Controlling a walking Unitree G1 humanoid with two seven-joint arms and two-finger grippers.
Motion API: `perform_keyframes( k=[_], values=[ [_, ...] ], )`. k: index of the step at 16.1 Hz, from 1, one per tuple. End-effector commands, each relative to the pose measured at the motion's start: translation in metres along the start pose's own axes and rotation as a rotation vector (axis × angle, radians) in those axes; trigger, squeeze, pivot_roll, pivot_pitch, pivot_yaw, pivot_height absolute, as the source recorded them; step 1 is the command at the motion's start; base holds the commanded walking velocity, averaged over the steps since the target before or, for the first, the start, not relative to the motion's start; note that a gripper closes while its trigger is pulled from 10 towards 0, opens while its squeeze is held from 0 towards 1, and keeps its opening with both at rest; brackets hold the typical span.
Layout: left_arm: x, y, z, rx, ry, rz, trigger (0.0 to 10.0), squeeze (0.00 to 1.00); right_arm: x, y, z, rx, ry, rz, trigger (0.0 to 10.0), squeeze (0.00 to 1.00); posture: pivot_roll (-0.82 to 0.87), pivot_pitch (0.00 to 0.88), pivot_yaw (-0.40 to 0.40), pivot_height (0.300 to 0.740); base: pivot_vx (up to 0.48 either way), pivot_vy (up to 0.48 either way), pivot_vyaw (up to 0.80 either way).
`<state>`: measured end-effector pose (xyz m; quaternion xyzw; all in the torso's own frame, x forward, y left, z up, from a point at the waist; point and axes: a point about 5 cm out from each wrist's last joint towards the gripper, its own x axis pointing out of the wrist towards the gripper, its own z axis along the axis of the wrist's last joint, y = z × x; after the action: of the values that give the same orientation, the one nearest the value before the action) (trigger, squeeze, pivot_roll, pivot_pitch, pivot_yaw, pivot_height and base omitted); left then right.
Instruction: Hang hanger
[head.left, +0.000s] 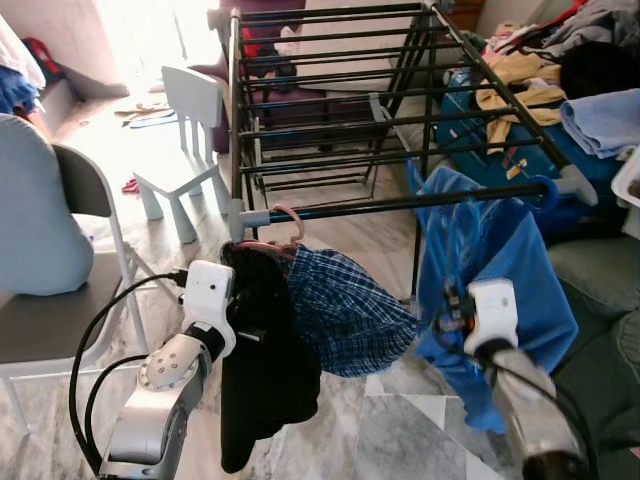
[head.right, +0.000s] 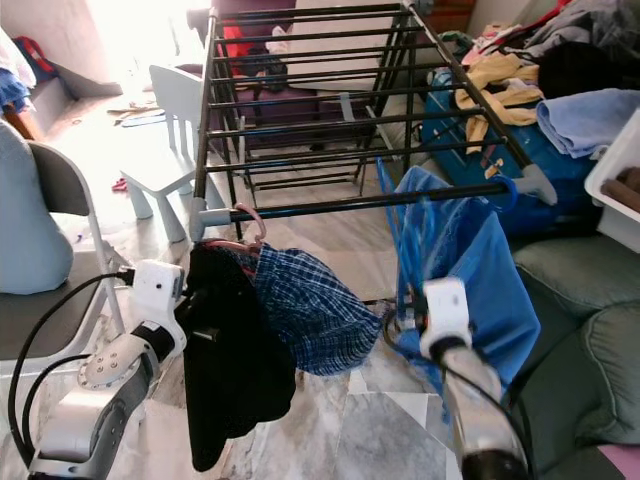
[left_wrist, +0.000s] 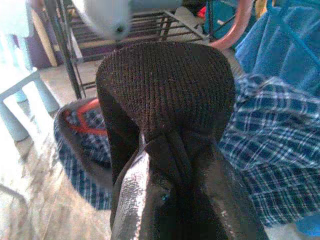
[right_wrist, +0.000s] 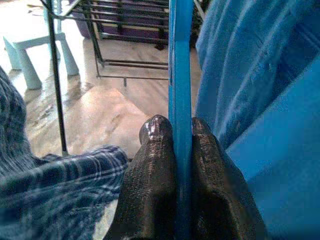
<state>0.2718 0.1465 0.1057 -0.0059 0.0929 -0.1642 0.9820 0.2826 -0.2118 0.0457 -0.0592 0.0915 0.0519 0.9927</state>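
Observation:
A black drying rack (head.left: 400, 203) stands ahead. On the left end of its front bar hangs a pink hanger (head.left: 289, 221) carrying a blue plaid shirt (head.left: 345, 310). My left gripper (left_wrist: 170, 200) is shut on a fold of a black knitted garment just below the bar. Near the right end of the same bar a blue hanger (right_wrist: 180, 60) holds a blue shirt (head.left: 500, 260), its hook (head.left: 545, 192) curled by the grey corner piece. My right gripper (right_wrist: 181, 150) is shut on a second, empty blue hanger, low beside the shirt.
A grey chair (head.left: 85, 190) stands close on the left, with a small pale child's chair (head.left: 185, 130) behind it. Piled clothes (head.left: 530, 85) lie on a blue case at the right. A green sofa (head.left: 600, 290) is at the lower right. Marble floor (head.left: 390, 430) lies below.

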Motion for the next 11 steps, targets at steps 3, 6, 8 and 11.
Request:
perform_keyframes(
  k=[3, 6, 8, 11],
  values=[
    [0.004, -0.001, 0.009, 0.007, -0.047, -0.002, 10.0, 0.0, -0.009, 0.003, -0.009, 0.04, 0.097, 0.03, 10.0, 0.0, -0.05, 0.0, 0.035, 0.74, 0.0, 0.0, 0.0],
    [0.007, -0.003, 0.01, 0.009, -0.052, -0.005, 10.0, 0.0, -0.011, 0.005, -0.005, 0.043, 0.113, 0.046, 10.0, 0.0, -0.05, 0.0, 0.033, 0.74, 0.0, 0.0, 0.0],
    [0.007, -0.002, 0.01, 0.007, -0.055, -0.001, 10.0, 0.0, -0.014, 0.008, -0.004, 0.052, 0.122, 0.066, 10.0, 0.0, -0.06, 0.0, 0.026, 0.74, -0.135, 0.0, 0.0],
    [0.006, -0.002, 0.009, 0.002, -0.056, 0.01, 10.0, 0.0, -0.015, 0.01, -0.003, 0.057, 0.134, 0.076, 10.0, 0.0, -0.06, 0.0, 0.022, 0.74, -0.298, 0.0, 0.0]
  ],
)
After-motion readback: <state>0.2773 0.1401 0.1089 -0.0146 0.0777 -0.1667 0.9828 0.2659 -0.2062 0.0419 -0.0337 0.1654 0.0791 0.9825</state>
